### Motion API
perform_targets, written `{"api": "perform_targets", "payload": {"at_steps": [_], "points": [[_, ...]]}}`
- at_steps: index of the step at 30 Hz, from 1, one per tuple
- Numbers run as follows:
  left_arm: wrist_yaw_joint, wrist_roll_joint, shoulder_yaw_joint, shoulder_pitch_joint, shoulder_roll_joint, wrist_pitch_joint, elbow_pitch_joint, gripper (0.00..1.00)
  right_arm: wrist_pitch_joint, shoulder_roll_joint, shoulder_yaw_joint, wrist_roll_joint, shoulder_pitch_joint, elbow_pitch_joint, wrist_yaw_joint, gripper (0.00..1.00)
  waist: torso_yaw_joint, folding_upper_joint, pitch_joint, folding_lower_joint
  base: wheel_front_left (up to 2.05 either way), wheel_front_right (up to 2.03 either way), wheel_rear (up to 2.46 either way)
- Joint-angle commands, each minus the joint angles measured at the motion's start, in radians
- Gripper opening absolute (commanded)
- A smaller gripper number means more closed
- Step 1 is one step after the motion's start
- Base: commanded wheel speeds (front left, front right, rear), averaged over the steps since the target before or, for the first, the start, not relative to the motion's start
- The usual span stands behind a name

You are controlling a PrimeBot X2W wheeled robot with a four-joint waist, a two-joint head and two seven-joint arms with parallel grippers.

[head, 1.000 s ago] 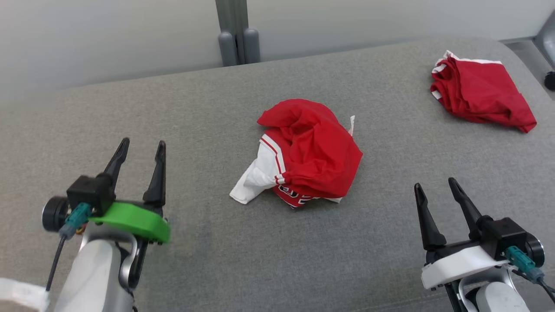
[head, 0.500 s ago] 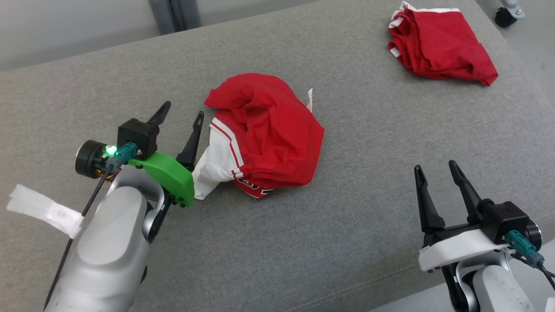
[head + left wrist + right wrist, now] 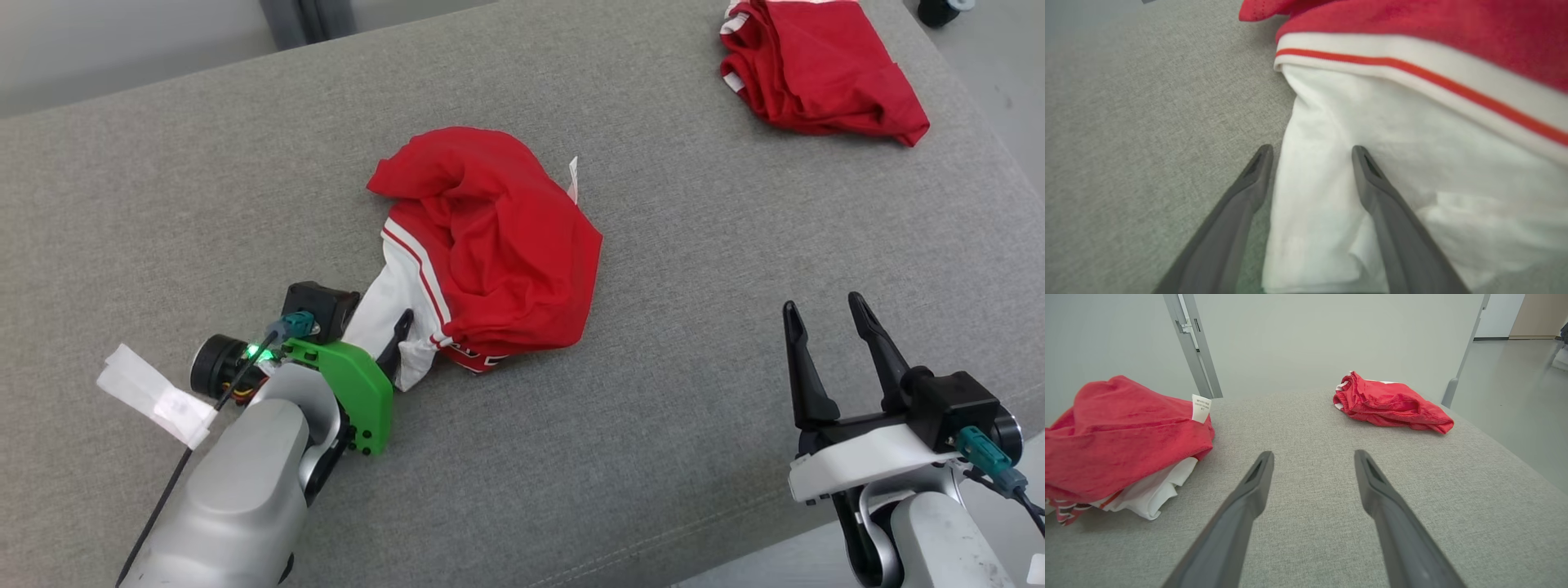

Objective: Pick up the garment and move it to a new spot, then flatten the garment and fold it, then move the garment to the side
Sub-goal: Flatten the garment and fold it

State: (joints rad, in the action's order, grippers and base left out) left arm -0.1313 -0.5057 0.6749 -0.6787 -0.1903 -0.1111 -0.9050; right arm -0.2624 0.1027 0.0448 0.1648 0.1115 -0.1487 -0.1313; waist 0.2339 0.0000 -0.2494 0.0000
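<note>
On the grey cushion [image 3: 718,269] a crumpled red-and-white garment [image 3: 498,245] lies mid-surface; the left gripper [image 3: 1310,154], jaws apart, straddles its white sleeve [image 3: 1331,118]. Likely the pick-up step: next, close and lift. Nearby, the right gripper [image 3: 821,302] gapes idle.

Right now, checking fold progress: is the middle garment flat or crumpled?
Crumpled: the garment heaps in red folds, a white part lying within the open left gripper.

Grey fabric cushion [image 3: 694,343], crumpled red-and-white garment [image 3: 498,245] mid-surface, second red garment [image 3: 816,73] far right corner
</note>
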Motion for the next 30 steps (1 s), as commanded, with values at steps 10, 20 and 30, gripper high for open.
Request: {"api": "perform_targets", "payload": {"at_steps": [10, 20, 30], "points": [[0.002, -0.097, 0.077, -0.019, 0.006, -0.032, -0.046, 0.0, -0.003, -0.002, -0.009, -0.007, -0.009, 0.004, 0.001, 1.0, -0.032, 0.0, 0.027, 0.0, 0.0, 0.0, 0.0], [0.029, -0.137, -0.014, -0.005, -0.035, -0.149, 0.012, 0.0, -0.003, -0.004, -0.026, -0.006, -0.041, 0.002, 0.001, 1.0, -0.1, 0.0, 0.073, 0.0, 0.0, 0.0, 0.0], [0.158, -0.144, -0.196, 0.305, -0.17, -0.155, 0.36, 0.0, -0.003, 0.0, -0.049, -0.009, -0.083, -0.002, 0.001, 1.0, -0.185, 0.0, 0.124, 0.0, 0.0, 0.0, 0.0]]}}
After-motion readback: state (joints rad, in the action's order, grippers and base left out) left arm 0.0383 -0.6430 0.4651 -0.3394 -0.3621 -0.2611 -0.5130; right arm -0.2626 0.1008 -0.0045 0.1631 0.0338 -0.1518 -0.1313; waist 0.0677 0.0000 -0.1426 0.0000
